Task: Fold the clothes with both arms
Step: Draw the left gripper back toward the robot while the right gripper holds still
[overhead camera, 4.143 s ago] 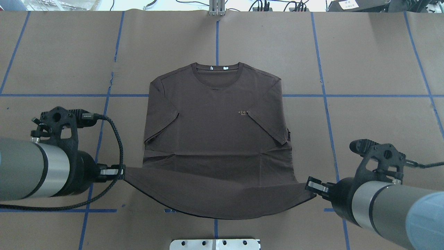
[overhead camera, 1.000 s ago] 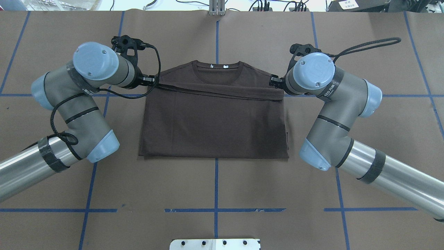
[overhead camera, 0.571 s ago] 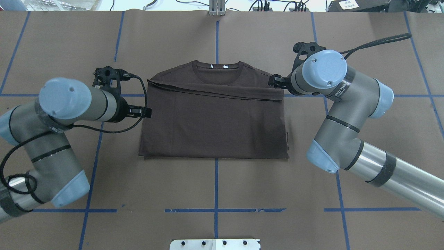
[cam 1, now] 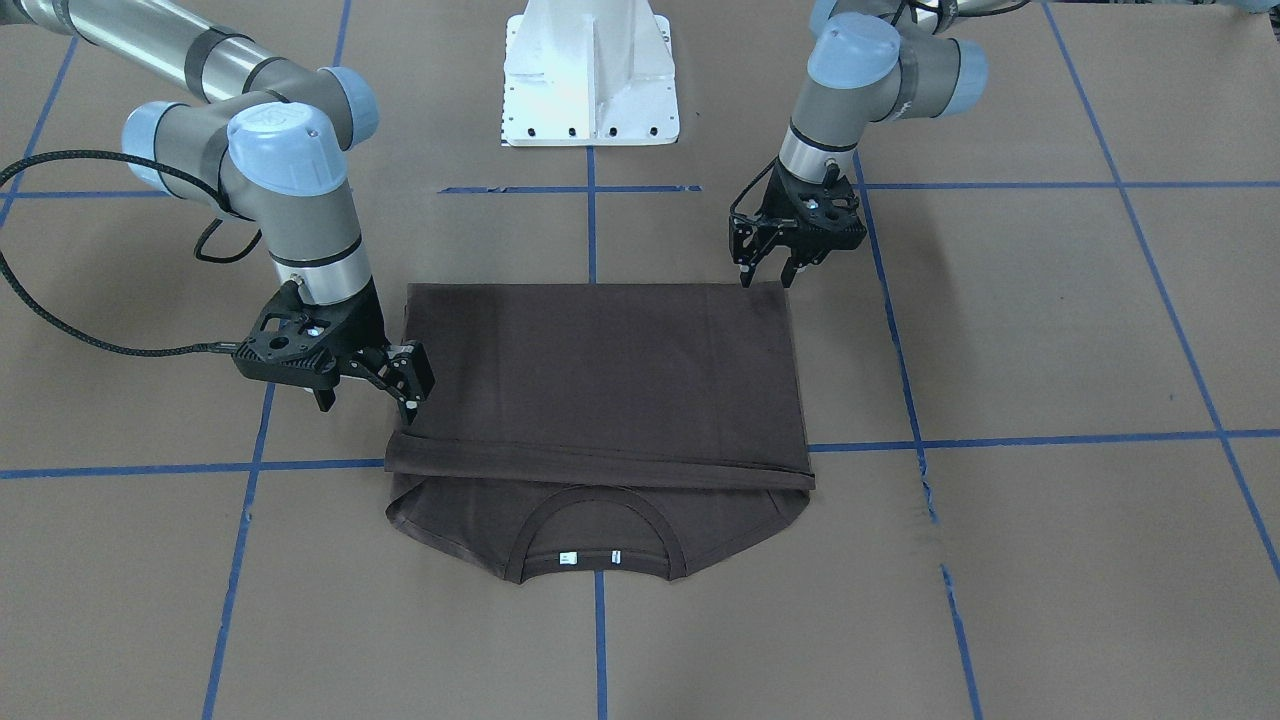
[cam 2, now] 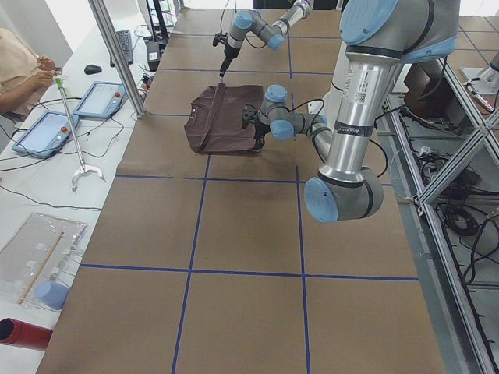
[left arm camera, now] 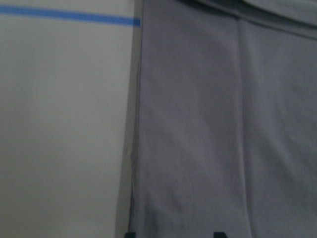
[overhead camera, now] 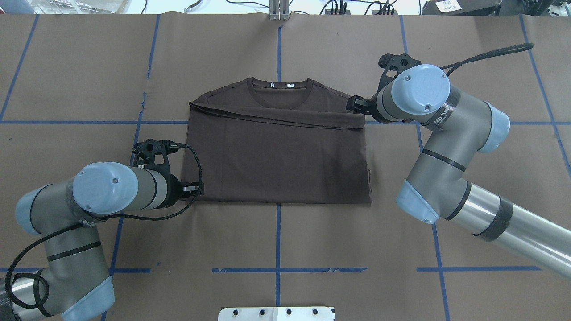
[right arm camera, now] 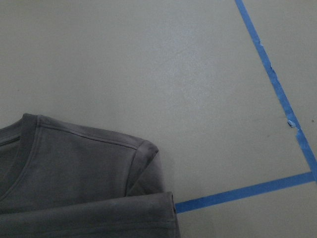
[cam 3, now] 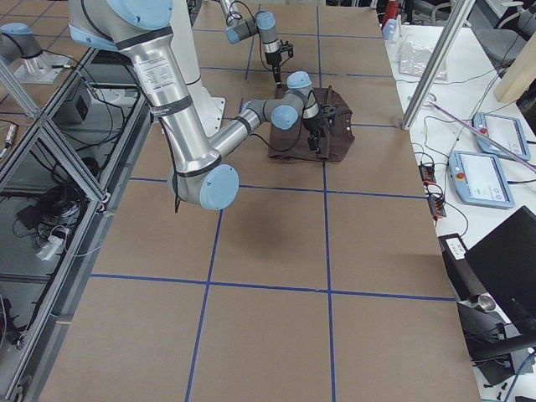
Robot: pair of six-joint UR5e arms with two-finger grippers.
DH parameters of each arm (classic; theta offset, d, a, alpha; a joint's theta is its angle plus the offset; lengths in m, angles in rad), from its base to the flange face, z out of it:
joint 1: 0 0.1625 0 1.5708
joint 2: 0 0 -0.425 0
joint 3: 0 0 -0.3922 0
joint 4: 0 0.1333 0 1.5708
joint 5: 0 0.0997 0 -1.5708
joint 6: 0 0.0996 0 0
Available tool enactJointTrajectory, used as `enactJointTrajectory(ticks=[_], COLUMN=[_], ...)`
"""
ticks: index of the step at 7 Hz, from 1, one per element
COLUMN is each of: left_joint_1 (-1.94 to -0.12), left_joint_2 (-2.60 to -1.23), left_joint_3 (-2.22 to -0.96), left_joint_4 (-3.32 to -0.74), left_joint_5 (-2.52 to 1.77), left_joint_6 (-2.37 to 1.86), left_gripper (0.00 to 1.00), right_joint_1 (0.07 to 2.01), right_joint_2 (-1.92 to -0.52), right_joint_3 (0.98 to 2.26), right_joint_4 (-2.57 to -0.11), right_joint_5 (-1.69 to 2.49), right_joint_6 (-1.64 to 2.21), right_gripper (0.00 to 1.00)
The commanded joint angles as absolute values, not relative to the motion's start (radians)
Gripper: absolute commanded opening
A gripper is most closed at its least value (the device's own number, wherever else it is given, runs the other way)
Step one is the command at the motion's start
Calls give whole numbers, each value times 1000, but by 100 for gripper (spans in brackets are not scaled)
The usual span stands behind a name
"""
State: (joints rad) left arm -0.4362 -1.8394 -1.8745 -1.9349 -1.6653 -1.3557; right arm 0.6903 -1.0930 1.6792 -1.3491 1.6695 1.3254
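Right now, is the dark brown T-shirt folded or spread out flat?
Folded. The dark brown short-sleeved T-shirt has its lower half doubled over the chest, ending just below the ribbed collar.

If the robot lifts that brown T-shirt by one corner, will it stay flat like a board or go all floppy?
Probably floppy: the T-shirt already lies doubled over itself, with a soft rolled fold near the collar. It looks thin and light, hugging the table. Pushed, it would likely bunch rather than slide.
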Motion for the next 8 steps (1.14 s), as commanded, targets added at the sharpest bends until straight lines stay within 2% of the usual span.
enactJointTrajectory(ticks=[1, 5, 7, 8], left_joint_1=[-431, -425, -423, -420], left_joint_2=[-1827, -1829, -1830, -1833], left_joint_3=[-1867, -1847, -1841, -1839], left_joint_4=[-1934, -1933, -1933, -1933], left_joint_5=[-1664, -1663, -1652, -1652], left_joint_6=[-1358, -1361, -1361, -1362], left_gripper=[61, 59, 48, 26], right_joint_1=[690, 690, 690, 690], right_joint_2=[-1094, -1095, -1095, -1095], right_joint_3=[1680, 1680, 1680, 1678], right_joint_4=[-1348, -1348, -1350, -1348], right_joint_5=[1669, 1669, 1667, 1667], right_joint_6=[1325, 1325, 1325, 1325], right_gripper=[100, 100, 100, 100])
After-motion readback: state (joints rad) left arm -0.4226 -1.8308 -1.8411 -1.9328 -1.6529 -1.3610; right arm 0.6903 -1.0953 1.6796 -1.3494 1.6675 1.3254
